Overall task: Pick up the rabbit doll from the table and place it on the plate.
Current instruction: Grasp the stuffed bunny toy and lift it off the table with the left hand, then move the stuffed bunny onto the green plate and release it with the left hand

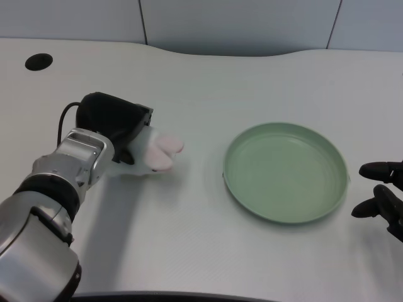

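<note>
Left hand [116, 126] closing around rabbit doll [156, 152] on tabletop [208, 88] toward left edge; doll not yet lifted. Plate [284, 171] sitting empty toward right edge; lifting, carrying, placing remaining.

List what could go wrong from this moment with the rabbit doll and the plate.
1. The black left hand covers most of the white and pink plush rabbit doll; only its ear end shows, so the hold cannot be judged and the soft doll might slip when lifted.
2. The round light green plate lies apart to the right; a low carry may bump its raised rim and push it.
3. The right hand waits beside the plate's far edge, leaving little room.
</note>
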`<action>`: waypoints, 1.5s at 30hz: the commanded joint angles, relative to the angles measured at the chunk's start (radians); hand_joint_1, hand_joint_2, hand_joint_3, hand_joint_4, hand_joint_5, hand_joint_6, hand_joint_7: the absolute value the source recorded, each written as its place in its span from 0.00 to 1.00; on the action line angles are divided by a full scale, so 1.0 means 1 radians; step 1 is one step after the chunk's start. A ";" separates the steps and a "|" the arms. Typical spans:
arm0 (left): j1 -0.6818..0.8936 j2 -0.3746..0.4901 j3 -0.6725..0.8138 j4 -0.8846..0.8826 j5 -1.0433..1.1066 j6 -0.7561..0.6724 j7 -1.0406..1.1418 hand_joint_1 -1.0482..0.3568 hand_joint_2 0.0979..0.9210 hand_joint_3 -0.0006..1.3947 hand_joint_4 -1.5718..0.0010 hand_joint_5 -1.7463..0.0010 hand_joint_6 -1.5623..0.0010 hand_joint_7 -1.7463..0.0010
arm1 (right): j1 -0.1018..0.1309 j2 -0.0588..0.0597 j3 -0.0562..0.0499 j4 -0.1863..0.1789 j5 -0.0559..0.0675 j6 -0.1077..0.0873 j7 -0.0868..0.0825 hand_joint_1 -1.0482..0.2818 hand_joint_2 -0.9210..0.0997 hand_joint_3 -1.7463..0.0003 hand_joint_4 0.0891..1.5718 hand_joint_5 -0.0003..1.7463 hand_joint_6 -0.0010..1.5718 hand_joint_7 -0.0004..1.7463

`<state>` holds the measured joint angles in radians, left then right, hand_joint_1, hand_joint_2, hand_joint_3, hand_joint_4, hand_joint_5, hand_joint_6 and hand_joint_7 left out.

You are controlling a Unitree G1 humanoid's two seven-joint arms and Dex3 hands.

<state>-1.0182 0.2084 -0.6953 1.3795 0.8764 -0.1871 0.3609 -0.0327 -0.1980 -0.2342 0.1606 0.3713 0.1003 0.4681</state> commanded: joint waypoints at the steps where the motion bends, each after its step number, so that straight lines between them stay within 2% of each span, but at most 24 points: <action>1: -0.016 0.018 0.035 -0.004 -0.029 -0.018 0.060 0.59 1.00 0.03 0.48 0.00 0.63 0.10 | -0.014 -0.017 -0.014 0.036 0.012 -0.019 0.021 0.55 0.00 0.68 0.08 0.89 0.16 0.64; 2: -0.025 0.018 0.048 -0.007 -0.041 -0.032 0.068 0.59 1.00 0.03 0.48 0.00 0.64 0.05 | -0.020 -0.018 -0.015 0.047 0.010 -0.029 0.026 0.55 0.00 0.68 0.08 0.90 0.16 0.65; 3: -0.037 0.017 0.061 -0.011 -0.054 -0.047 0.073 0.58 1.00 0.03 0.48 0.00 0.63 0.13 | -0.023 -0.019 -0.014 0.052 0.003 -0.034 0.024 0.55 0.00 0.69 0.08 0.90 0.16 0.65; 4: -0.048 0.015 0.073 -0.014 -0.064 -0.059 0.076 0.58 0.99 0.02 0.48 0.00 0.57 0.30 | -0.027 -0.020 -0.013 0.056 -0.001 -0.037 0.022 0.55 0.00 0.69 0.07 0.89 0.16 0.65; 6: -0.065 0.010 0.093 -0.018 -0.082 -0.073 0.069 0.59 0.99 0.01 0.48 0.00 0.55 0.26 | -0.030 -0.020 -0.011 0.060 -0.010 -0.047 0.016 0.55 0.00 0.70 0.07 0.88 0.16 0.65; 7: -0.075 0.005 0.104 -0.020 -0.094 -0.079 0.059 0.59 0.99 0.01 0.48 0.00 0.58 0.16 | -0.032 -0.020 -0.013 0.065 -0.006 -0.051 0.023 0.56 0.00 0.70 0.07 0.88 0.16 0.65; 9: -0.095 -0.008 0.127 -0.026 -0.118 -0.086 0.036 0.60 1.00 0.01 0.49 0.00 0.63 0.04 | -0.036 -0.022 -0.011 0.074 -0.010 -0.065 0.030 0.56 0.00 0.69 0.07 0.88 0.15 0.64; 12: -0.122 -0.034 0.153 -0.035 -0.148 -0.096 0.010 0.60 0.98 0.00 0.49 0.00 0.63 0.06 | -0.039 -0.018 -0.009 0.078 -0.011 -0.066 0.022 0.56 0.00 0.70 0.07 0.88 0.16 0.65; 14: -0.135 -0.053 0.161 -0.043 -0.156 -0.116 0.010 0.62 0.96 0.00 0.48 0.00 0.63 0.01 | -0.046 -0.013 -0.013 0.082 0.000 -0.055 0.019 0.56 0.00 0.71 0.07 0.87 0.16 0.65; 15: -0.142 -0.065 0.162 -0.045 -0.158 -0.120 0.004 0.62 0.94 0.00 0.48 0.00 0.63 0.02 | -0.050 -0.015 -0.013 0.089 -0.001 -0.058 0.022 0.56 0.00 0.71 0.07 0.87 0.16 0.65; 16: -0.147 -0.081 0.160 -0.047 -0.158 -0.125 0.003 0.62 0.92 0.00 0.48 0.00 0.59 0.15 | -0.056 -0.019 -0.011 0.099 -0.007 -0.071 0.028 0.56 0.00 0.71 0.07 0.87 0.16 0.65; 17: -0.150 -0.094 0.158 -0.048 -0.156 -0.127 0.003 0.63 0.93 0.01 0.47 0.00 0.60 0.09 | -0.060 -0.022 -0.009 0.108 -0.012 -0.082 0.032 0.56 0.00 0.70 0.07 0.87 0.16 0.64; 19: -0.156 -0.118 0.147 -0.051 -0.147 -0.143 0.010 0.64 0.94 0.01 0.46 0.00 0.61 0.02 | -0.067 -0.023 -0.009 0.120 -0.011 -0.087 0.038 0.57 0.00 0.69 0.07 0.88 0.16 0.64; 20: -0.158 -0.122 0.145 -0.052 -0.145 -0.148 0.012 0.65 0.94 0.01 0.45 0.00 0.60 0.01 | -0.069 -0.023 -0.010 0.123 -0.009 -0.088 0.040 0.57 0.00 0.69 0.07 0.88 0.16 0.65; 24: -0.171 -0.205 0.145 -0.057 -0.157 -0.169 -0.010 0.59 0.95 0.01 0.47 0.00 0.61 0.00 | -0.083 -0.024 -0.007 0.159 -0.011 -0.122 0.063 0.57 0.00 0.68 0.09 0.90 0.16 0.65; 25: -0.172 -0.216 0.146 -0.058 -0.158 -0.172 -0.008 0.62 0.95 0.01 0.45 0.00 0.60 0.00 | -0.085 -0.023 -0.007 0.164 -0.009 -0.125 0.066 0.57 0.00 0.68 0.09 0.91 0.16 0.65; 27: -0.175 -0.252 0.138 -0.058 -0.151 -0.174 -0.008 0.62 0.95 0.01 0.44 0.00 0.59 0.00 | -0.089 -0.022 -0.005 0.172 -0.014 -0.128 0.062 0.56 0.00 0.69 0.09 0.92 0.17 0.65; 32: -0.177 -0.291 0.123 -0.055 -0.144 -0.175 -0.027 0.61 0.98 0.02 0.43 0.00 0.58 0.00 | -0.094 -0.019 -0.004 0.180 -0.012 -0.131 0.064 0.57 0.00 0.69 0.09 0.92 0.16 0.65; 34: -0.162 -0.349 0.107 -0.048 -0.137 -0.166 -0.023 0.61 0.99 0.03 0.42 0.00 0.57 0.00 | -0.098 -0.018 0.000 0.181 -0.009 -0.126 0.069 0.57 0.00 0.69 0.08 0.93 0.16 0.66; 35: -0.154 -0.372 0.096 -0.044 -0.131 -0.160 -0.020 0.61 0.99 0.03 0.41 0.00 0.56 0.00 | -0.099 -0.018 0.003 0.178 -0.012 -0.125 0.068 0.57 0.00 0.69 0.08 0.93 0.16 0.66; 37: -0.145 -0.391 0.082 -0.038 -0.121 -0.154 -0.014 0.59 1.00 0.04 0.39 0.00 0.55 0.00 | -0.096 -0.018 0.008 0.172 -0.022 -0.128 0.060 0.57 0.00 0.69 0.07 0.93 0.16 0.66; 40: -0.130 -0.407 0.063 -0.029 -0.108 -0.133 -0.011 0.60 0.98 0.04 0.39 0.00 0.56 0.00 | -0.090 -0.011 0.010 0.167 -0.022 -0.134 0.062 0.57 0.00 0.69 0.07 0.92 0.16 0.66; 43: -0.121 -0.414 0.053 -0.022 -0.099 -0.113 -0.025 0.58 0.98 0.05 0.39 0.00 0.56 0.00 | -0.084 -0.006 0.014 0.153 -0.020 -0.121 0.059 0.57 0.00 0.69 0.06 0.91 0.15 0.66; 45: -0.114 -0.418 0.050 -0.020 -0.097 -0.106 -0.030 0.58 0.99 0.05 0.38 0.00 0.55 0.00 | -0.079 -0.003 0.019 0.145 -0.026 -0.125 0.055 0.57 0.00 0.69 0.06 0.90 0.15 0.66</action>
<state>-1.1495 -0.2145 -0.6399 1.3508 0.7733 -0.3029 0.3422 -0.1200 -0.1984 -0.2198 0.3208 0.3485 -0.0203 0.5296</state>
